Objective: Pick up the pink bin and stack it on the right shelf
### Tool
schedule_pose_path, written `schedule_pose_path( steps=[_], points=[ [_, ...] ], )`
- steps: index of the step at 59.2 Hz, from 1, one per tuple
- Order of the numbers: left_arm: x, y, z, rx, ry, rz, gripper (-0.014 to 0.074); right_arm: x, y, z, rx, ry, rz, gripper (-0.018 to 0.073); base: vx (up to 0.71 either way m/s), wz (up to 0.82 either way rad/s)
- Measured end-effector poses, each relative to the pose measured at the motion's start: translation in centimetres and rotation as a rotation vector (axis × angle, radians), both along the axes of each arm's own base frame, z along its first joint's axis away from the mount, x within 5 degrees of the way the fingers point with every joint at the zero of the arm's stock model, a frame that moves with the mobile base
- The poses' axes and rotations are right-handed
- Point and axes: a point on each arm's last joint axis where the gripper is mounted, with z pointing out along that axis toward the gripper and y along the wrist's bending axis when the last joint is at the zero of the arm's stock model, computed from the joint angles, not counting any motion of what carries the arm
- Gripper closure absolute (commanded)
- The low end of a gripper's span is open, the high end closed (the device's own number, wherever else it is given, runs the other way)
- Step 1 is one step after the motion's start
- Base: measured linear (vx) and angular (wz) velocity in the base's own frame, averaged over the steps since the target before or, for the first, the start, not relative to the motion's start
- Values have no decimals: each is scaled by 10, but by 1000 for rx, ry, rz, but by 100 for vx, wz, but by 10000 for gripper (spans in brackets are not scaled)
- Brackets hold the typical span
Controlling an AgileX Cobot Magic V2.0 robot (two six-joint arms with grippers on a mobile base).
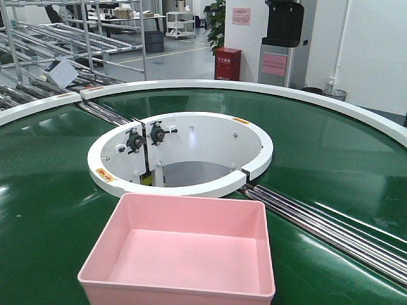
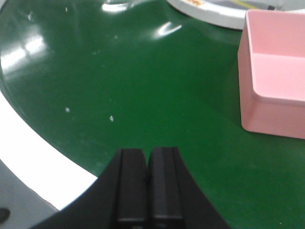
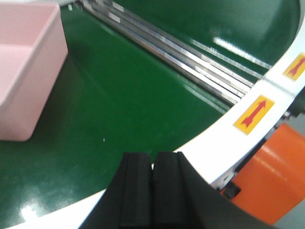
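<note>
The pink bin [image 1: 181, 251] sits empty on the green conveyor belt [image 1: 51, 190], near the front edge. In the left wrist view the pink bin [image 2: 274, 81] is up and to the right of my left gripper [image 2: 147, 155], well apart from it. That gripper is shut with nothing between its black fingers. In the right wrist view the pink bin [image 3: 26, 67] lies at the upper left, apart from my right gripper [image 3: 153, 158], which is also shut and empty. The right shelf is out of view. Neither gripper shows in the front view.
A white ring guard [image 1: 181, 152] surrounds the conveyor's central opening. Steel rollers [image 1: 318, 222] cross the belt to the right of the bin. The white outer rim [image 3: 248, 119] carries red arrow stickers, with an orange part [image 3: 274, 176] beyond it. Grey roller racks [image 1: 38, 44] stand at the far left.
</note>
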Motion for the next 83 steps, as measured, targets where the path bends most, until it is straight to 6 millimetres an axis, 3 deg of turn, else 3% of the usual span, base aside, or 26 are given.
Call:
schedule_pose_path(
  steps=[11, 16, 25, 35, 60, 83],
  points=[
    [15, -1, -10, -17, 110, -9, 274, 24, 6, -16, 8, 148, 58, 406, 0, 0],
    [21, -6, -12, -7, 138, -79, 114, 31, 16, -19, -4, 196, 154, 249, 0, 0],
    [34, -21, -15, 25, 195, -240, -28, 44, 38, -12, -38, 232, 307, 15, 0, 0],
    [64, -35, -12, 41, 300, -322, -29, 64, 57, -6, -90, 313, 401, -71, 0, 0],
    [175, -59, -16, 48, 479, -340, 3, 160, 96, 7, -95, 494, 403, 17, 0, 0],
    [259, -78, -29, 7, 515, -339, 3, 230, 124, -5, -52, 608, 326, 20, 0, 0]
  ],
)
